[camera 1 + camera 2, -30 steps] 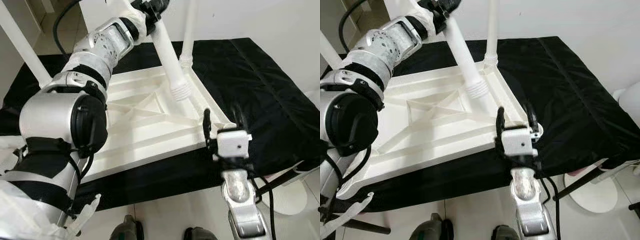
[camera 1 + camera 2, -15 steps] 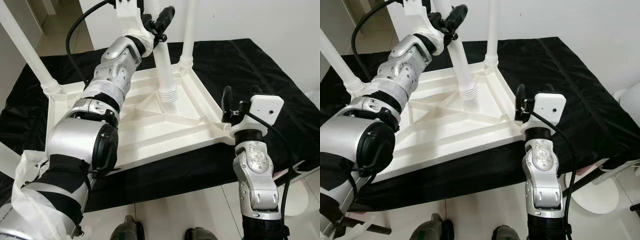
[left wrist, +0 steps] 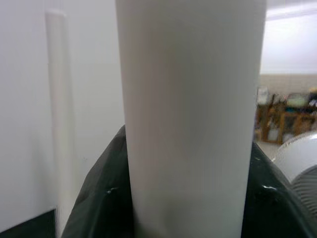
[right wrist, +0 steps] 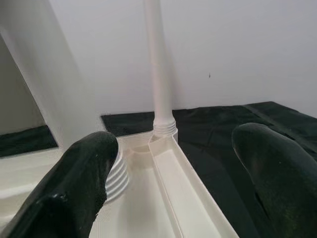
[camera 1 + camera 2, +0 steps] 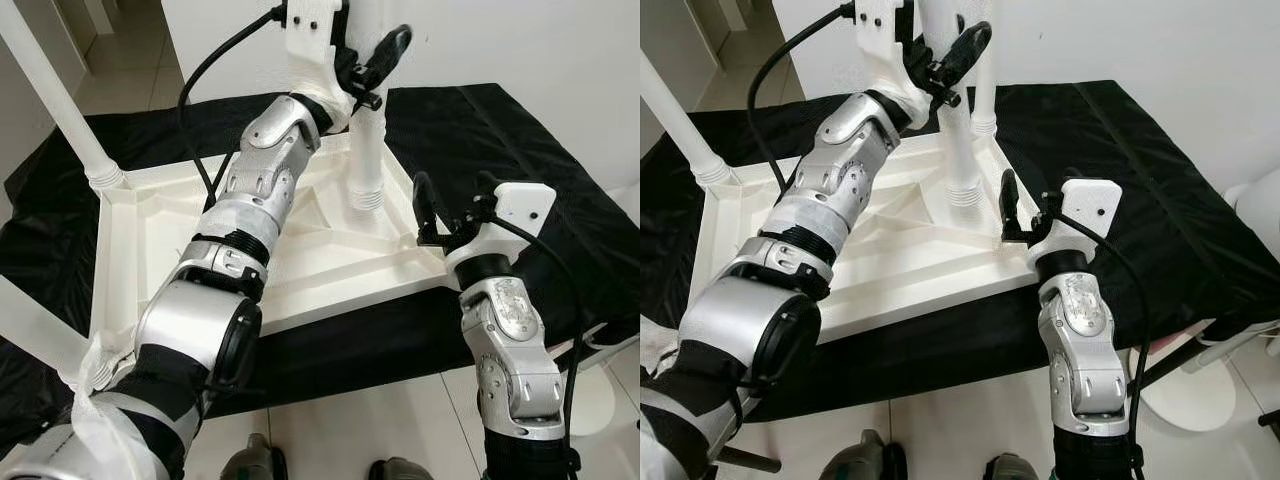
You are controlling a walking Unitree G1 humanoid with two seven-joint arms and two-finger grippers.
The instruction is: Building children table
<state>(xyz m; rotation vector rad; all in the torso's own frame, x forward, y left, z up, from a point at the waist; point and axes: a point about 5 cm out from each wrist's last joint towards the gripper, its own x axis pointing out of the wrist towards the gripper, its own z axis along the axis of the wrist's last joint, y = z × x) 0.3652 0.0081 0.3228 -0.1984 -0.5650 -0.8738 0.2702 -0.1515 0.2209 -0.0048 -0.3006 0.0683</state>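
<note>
Clenched high on the loose white leg (image 5: 366,150), left gripper (image 5: 372,62) keeps it upright, threaded end down over the inverted tabletop (image 5: 160,215) on the black-draped worktop (image 5: 520,130), while right gripper (image 5: 447,205), released, hovers at the socket corner.

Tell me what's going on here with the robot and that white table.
The robot is putting together a white table that lies upside down on a black cloth. Its left pincer grips a loose leg high up, with the leg's threaded end down over the frame near the right corner. The right pincer is open at that corner's edge. Other legs, such as the back left leg, stand in their corners.
</note>
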